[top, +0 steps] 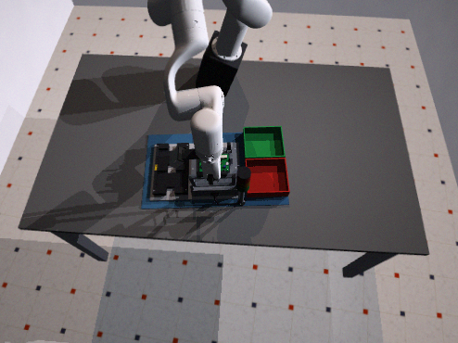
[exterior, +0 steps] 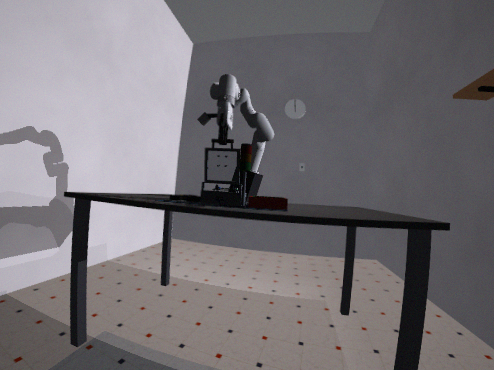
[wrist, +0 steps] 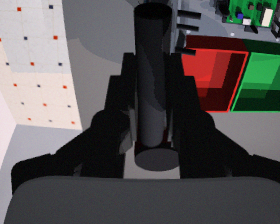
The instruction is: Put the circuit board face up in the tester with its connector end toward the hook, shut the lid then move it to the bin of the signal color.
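Observation:
My gripper [wrist: 152, 72] is shut on the lid's black bar handle [wrist: 151, 78], one finger on each side of it. In the exterior view the tester's lid [exterior: 221, 165] stands upright and open, with the gripper [exterior: 222, 141] at its top edge. The tester [top: 213, 172] sits on the blue bench mat, mostly hidden by the wrist. The signal tower [top: 243, 180] stands at its right; I cannot tell any lit color.
The black tray [top: 169, 171] lies left of the tester. The green bin [top: 263, 142] and the red bin [top: 266, 176] stand upright right of the tester, the green one farther back. Both also show in the wrist view, red [wrist: 209, 72] and green [wrist: 259, 87].

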You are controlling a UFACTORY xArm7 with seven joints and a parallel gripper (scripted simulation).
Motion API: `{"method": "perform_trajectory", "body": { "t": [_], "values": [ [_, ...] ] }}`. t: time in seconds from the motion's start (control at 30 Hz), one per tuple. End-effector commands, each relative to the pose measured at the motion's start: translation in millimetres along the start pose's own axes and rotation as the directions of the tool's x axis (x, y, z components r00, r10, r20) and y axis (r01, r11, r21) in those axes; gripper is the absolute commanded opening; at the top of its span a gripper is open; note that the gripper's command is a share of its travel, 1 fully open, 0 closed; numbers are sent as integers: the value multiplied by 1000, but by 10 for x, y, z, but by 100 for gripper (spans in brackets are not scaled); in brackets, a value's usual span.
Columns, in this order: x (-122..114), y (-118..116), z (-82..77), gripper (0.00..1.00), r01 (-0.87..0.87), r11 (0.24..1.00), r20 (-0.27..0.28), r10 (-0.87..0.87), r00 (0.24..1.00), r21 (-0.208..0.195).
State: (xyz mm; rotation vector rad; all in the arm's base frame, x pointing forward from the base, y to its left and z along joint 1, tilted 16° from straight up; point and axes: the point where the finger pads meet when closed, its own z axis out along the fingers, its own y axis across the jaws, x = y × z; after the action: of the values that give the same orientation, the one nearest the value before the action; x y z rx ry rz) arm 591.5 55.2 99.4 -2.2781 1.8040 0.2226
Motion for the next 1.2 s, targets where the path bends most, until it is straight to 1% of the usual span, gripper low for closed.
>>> {"method": "perform_trajectory", "body": {
  "t": [0.0, 0.47, 0.83, 0.9, 1.17],
  "values": [
    [1, 15, -25, 0, 0, 1000, -1, 0, 1000, 4],
    [1, 142, -48, 0, 0, 1000, -1, 0, 1000, 4],
    [1, 325, -65, 0, 0, 1000, -1, 0, 1000, 4],
    [1, 325, -65, 0, 0, 1000, -1, 0, 1000, 4],
    [1, 498, -65, 0, 0, 1000, -1, 0, 1000, 4]
  ]
}}
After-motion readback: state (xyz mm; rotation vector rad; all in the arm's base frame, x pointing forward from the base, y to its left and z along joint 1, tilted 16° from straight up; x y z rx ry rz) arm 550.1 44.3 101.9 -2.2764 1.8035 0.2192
